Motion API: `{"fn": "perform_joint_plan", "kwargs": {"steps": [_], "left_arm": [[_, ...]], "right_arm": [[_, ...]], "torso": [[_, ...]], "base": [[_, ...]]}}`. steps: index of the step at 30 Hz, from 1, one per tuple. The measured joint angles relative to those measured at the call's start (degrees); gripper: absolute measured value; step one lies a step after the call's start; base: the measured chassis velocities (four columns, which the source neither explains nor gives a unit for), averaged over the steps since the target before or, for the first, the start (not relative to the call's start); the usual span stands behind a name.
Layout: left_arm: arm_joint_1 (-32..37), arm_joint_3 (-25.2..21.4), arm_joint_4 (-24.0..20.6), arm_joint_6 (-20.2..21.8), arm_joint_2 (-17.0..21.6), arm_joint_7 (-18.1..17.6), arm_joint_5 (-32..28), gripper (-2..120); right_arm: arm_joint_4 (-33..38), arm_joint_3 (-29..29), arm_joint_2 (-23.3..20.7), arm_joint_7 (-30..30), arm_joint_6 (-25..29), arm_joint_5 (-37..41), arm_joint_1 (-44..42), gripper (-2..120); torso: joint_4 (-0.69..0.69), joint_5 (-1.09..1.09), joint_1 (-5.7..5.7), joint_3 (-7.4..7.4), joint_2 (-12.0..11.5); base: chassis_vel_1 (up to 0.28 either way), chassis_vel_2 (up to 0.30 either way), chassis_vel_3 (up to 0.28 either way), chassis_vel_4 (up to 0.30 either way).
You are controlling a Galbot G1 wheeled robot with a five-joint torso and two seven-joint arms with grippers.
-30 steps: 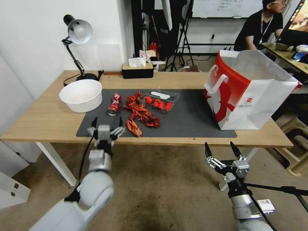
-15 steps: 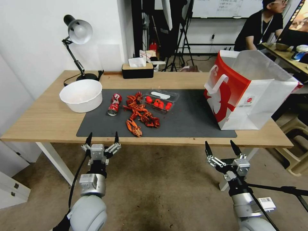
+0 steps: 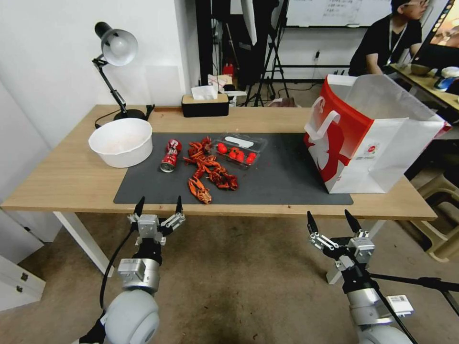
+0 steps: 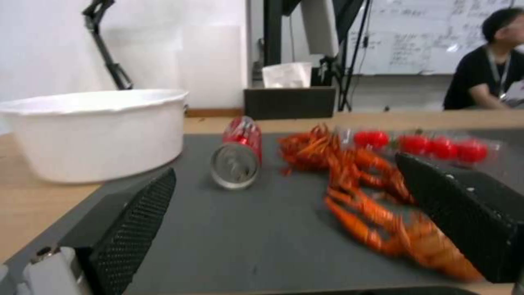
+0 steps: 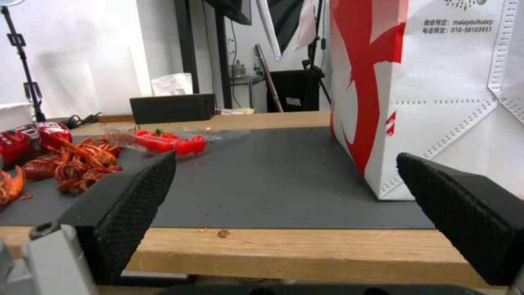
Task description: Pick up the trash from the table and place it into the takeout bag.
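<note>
The trash lies on the table [image 3: 71, 177] and its dark mat [image 3: 282, 177]: a red can [image 3: 169, 155] on its side, a heap of red crayfish shells [image 3: 208, 169] and a clear tray of tomatoes [image 3: 239, 149]. The red and white takeout bag [image 3: 368, 134] stands open on the mat's right end. My left gripper [image 3: 158, 204] hangs open just in front of the table's front edge, facing the can [image 4: 237, 153] and shells [image 4: 360, 180]. Lower on the right, the right gripper [image 3: 333, 220] is open in front of the bag [image 5: 425, 94]. Both hold nothing.
A white bowl [image 3: 120, 142] sits left of the can, partly off the mat. A desk lamp [image 3: 114, 48] and a black tissue box [image 3: 204, 104] stand along the far edge. Bare mat lies between the tray and the bag.
My left gripper has drawn back from over the mat's front edge to a spot before the table edge, then crept slightly right. The right arm has barely moved.
</note>
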Motion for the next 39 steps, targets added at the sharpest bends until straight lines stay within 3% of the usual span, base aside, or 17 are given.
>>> {"fn": "perform_joint_plan", "kwargs": {"steps": [7,21,27,30,35,38,39], "left_arm": [[-6.63,1.40,2.90,0.78,1.60,3.86,-5.58,100],[-11.93,3.59,5.61,2.42,1.86,4.04,-8.57,100],[-21.82,5.83,13.51,2.93,2.05,4.70,-10.45,100],[-29.53,7.04,20.13,4.91,2.54,7.57,-13.57,100],[-32.22,8.09,21.60,8.77,3.51,8.62,-16.65,100],[-34.01,9.35,21.98,14.81,3.25,6.94,-17.06,100],[-34.01,9.35,21.98,14.81,3.25,6.94,-17.06,100]], "right_arm": [[0.13,-0.20,0.25,0.05,-0.13,-0.45,-0.02,100],[0.39,-0.37,0.81,0.16,-0.28,-1.00,-0.15,100],[0.33,-0.36,1.50,0.24,-0.29,-1.44,-0.63,100],[-0.13,0.04,2.13,0.31,-0.16,-1.69,-1.16,100],[-0.45,0.33,2.40,0.38,-0.02,-1.76,-1.20,100],[-0.74,0.16,2.77,0.50,-0.04,-2.08,-0.87,100],[-0.74,0.16,2.77,0.50,-0.04,-2.08,-0.87,100]], "torso": [[0.00,0.00,0.00,0.00,0.00],[0.01,0.00,0.00,0.00,0.00],[-0.02,0.00,0.02,0.00,0.00],[0.00,0.01,0.02,0.00,0.00],[0.01,0.01,0.01,0.00,0.00],[0.00,0.00,0.01,0.00,0.00],[0.00,0.00,0.01,0.00,0.00]], "base": [[0.000,0.000,0.000,0.000],[0.000,0.000,0.000,0.000],[0.000,0.000,0.000,0.000],[0.000,0.000,0.000,0.000],[0.000,0.000,0.000,0.000],[0.000,0.000,0.000,0.000],[0.000,0.000,0.000,0.000]]}}
